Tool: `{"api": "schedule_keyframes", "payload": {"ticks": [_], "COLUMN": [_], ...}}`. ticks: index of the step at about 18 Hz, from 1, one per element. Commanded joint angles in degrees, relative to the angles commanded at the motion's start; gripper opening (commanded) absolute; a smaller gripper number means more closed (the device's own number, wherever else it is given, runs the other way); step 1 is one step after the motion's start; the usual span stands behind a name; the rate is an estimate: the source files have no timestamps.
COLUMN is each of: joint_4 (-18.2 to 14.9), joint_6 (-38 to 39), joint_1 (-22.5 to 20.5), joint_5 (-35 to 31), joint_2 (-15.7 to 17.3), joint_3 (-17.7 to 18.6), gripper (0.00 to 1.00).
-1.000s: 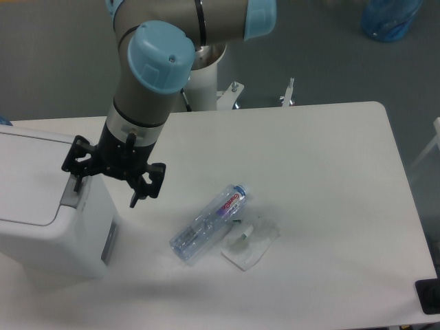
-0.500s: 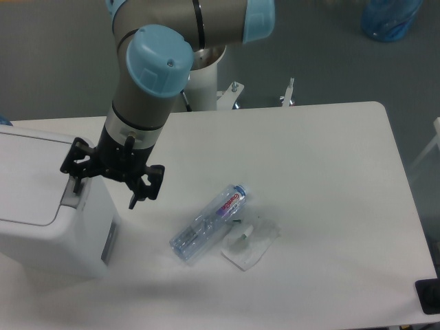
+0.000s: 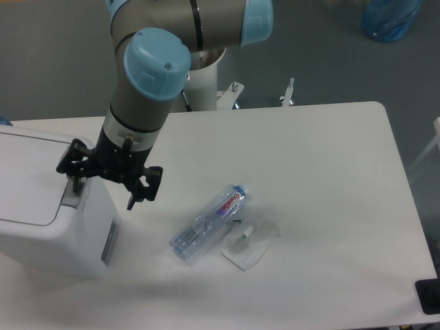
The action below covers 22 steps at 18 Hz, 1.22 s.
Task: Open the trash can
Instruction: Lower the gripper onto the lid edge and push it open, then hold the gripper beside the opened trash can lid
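The white boxy trash can [image 3: 41, 199] stands at the table's left edge with its flat lid down. Its grey push tab [image 3: 71, 194] is at the lid's right edge and a grey panel [image 3: 109, 242] is on its right side. My gripper [image 3: 103, 193] hangs over the can's right edge with its fingers spread wide. The left finger [image 3: 74, 180] is down at the push tab; the right finger [image 3: 137, 194] hangs beyond the can's side over the table. It holds nothing.
A clear plastic bottle [image 3: 208, 221] lies on its side in the middle of the table. A small clear wrapper with a green bit [image 3: 249, 242] lies next to it. The arm's base [image 3: 203, 75] stands behind the table's far edge.
The gripper has barely moved, with the left finger still at the push tab. The lid stays down.
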<state>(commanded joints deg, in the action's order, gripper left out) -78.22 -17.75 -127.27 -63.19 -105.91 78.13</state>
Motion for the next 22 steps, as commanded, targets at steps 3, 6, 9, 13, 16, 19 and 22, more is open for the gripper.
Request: {"api": "schedule_keyframes", "payload": {"ticks": [3, 6, 9, 13, 16, 19, 22], "joint_4": [0.0, 0.0, 0.0, -0.09, -0.09, 0.17, 2.1], "joint_6": [-0.09, -0.09, -0.26, -0.09, -0.09, -0.88, -1.66], "joint_1": [0.0, 0.0, -0.09, -0.09, -0.17, -0.79, -4.21], "joint_5": [-0.09, 0.0, 0.0, 0.0, 0.0, -0.09, -3.76], "joint_2": [-0.09, -0.35, -0.53, -0.44, 0.26, 0.35, 0.52], "joint_3": [-0.09, -0.26, -0.35, -0.88, -1.75, -2.98, -2.38], "gripper": [1.0, 1.0, 1.0, 1.0, 1.0, 1.0, 1.0]}}
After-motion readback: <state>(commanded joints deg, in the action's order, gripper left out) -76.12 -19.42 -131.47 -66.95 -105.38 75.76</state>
